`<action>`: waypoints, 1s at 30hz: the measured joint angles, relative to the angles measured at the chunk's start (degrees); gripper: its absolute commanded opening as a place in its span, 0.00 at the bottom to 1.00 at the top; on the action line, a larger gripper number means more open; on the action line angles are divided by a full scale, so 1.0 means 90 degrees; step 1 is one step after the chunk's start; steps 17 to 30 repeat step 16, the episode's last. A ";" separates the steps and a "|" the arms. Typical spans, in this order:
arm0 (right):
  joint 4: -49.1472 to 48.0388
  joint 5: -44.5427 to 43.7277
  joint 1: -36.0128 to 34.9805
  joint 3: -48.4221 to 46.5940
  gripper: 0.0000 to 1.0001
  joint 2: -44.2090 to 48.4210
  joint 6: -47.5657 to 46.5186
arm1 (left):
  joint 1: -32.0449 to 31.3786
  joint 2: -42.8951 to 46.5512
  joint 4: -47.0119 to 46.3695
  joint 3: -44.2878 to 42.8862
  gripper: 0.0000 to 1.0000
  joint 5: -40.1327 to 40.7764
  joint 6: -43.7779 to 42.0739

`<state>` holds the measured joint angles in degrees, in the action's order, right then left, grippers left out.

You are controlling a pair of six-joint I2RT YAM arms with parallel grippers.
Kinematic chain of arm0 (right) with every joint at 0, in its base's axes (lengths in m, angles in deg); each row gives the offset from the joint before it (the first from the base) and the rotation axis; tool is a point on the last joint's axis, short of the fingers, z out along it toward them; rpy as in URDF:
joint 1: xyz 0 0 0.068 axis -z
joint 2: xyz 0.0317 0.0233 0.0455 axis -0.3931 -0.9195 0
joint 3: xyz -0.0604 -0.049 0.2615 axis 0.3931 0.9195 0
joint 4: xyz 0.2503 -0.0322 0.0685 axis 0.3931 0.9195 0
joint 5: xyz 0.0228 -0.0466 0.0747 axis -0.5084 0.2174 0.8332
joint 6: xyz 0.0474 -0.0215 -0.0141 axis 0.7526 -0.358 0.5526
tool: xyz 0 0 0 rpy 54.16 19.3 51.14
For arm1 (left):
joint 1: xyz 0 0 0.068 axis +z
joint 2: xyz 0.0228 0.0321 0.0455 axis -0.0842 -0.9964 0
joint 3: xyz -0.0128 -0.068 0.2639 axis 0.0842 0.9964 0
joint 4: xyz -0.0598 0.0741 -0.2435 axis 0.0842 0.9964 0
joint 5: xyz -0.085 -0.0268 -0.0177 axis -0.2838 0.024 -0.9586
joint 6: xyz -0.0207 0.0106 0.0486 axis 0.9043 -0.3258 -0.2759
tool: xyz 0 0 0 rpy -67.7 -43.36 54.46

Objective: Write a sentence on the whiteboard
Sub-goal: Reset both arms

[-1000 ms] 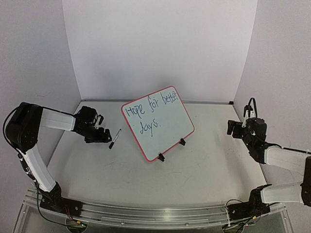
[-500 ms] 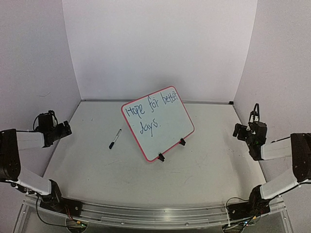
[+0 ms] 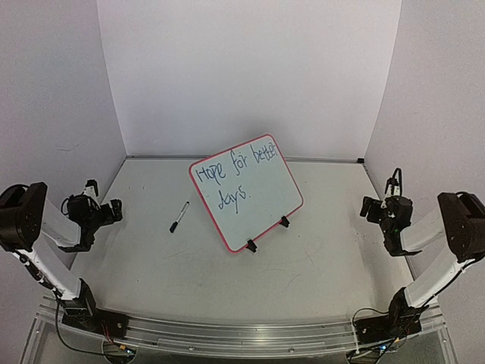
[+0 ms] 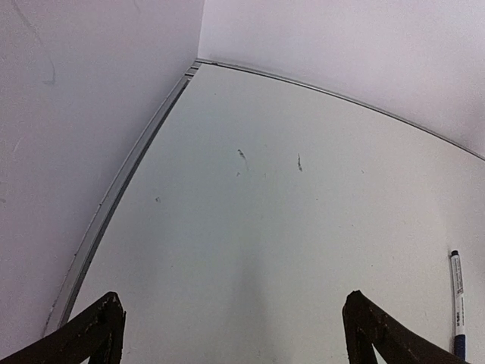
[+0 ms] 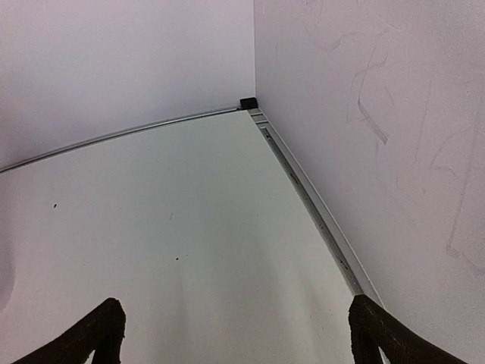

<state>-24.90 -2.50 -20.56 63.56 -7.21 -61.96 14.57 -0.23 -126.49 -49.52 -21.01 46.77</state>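
The whiteboard (image 3: 246, 193) stands near the middle of the table (image 3: 303, 265), propped on its two black clip feet (image 3: 251, 246) and turned at an angle, so that one rounded corner points toward the arms. The sentence (image 3: 235, 178) runs across it in blue marker in two lines, "Hope for better" above "days."

A black-and-white marker pen (image 3: 179, 216) lies flat on the table just left of the board, not touching it.

The left gripper (image 3: 104, 199) hovers by the left wall, well apart from the pen, its fingers (image 4: 95, 330) spread wide with nothing between them. The right gripper (image 3: 375, 206) sits by the right wall, fingers (image 5: 102, 322) equally wide and empty, with only bare tabletop between them.
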 measured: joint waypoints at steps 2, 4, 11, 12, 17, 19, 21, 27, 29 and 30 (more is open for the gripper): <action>-0.0107 0.0057 0.0000 0.0000 0.98 -0.0038 -0.0026 | -0.0149 -0.0108 -0.0111 -0.0006 1.00 -0.0050 -0.0103; -0.0170 0.0095 0.0000 0.0000 0.98 -0.0097 -0.0044 | -0.0439 -0.0245 -0.0123 -0.0118 0.99 0.0167 -0.0220; -0.0293 0.0153 0.0000 0.0002 0.98 -0.0187 -0.0055 | -0.1073 -0.0618 -0.0022 -0.0507 0.99 0.0936 -0.0552; -0.0310 0.0164 0.0000 0.0002 0.98 -0.0191 -0.0056 | -0.1071 -0.0618 -0.0017 -0.0507 0.99 0.1013 -0.0575; -0.0351 0.0215 0.0000 0.0002 0.98 -0.0262 -0.0070 | -0.1069 -0.0620 -0.0016 -0.0507 0.99 0.1224 -0.0594; -0.0351 0.0215 0.0000 0.0002 0.98 -0.0262 -0.0070 | -0.1069 -0.0620 -0.0016 -0.0507 0.99 0.1224 -0.0594; -0.0351 0.0215 0.0000 0.0002 0.98 -0.0262 -0.0070 | -0.1069 -0.0620 -0.0016 -0.0507 0.99 0.1224 -0.0594; -0.0351 0.0215 0.0000 0.0002 0.98 -0.0262 -0.0070 | -0.1069 -0.0620 -0.0016 -0.0507 0.99 0.1224 -0.0594; -0.0351 0.0215 0.0000 0.0002 0.98 -0.0262 -0.0070 | -0.1069 -0.0620 -0.0016 -0.0507 0.99 0.1224 -0.0594; -0.0351 0.0215 0.0000 0.0002 0.98 -0.0262 -0.0070 | -0.1069 -0.0620 -0.0016 -0.0507 0.99 0.1224 -0.0594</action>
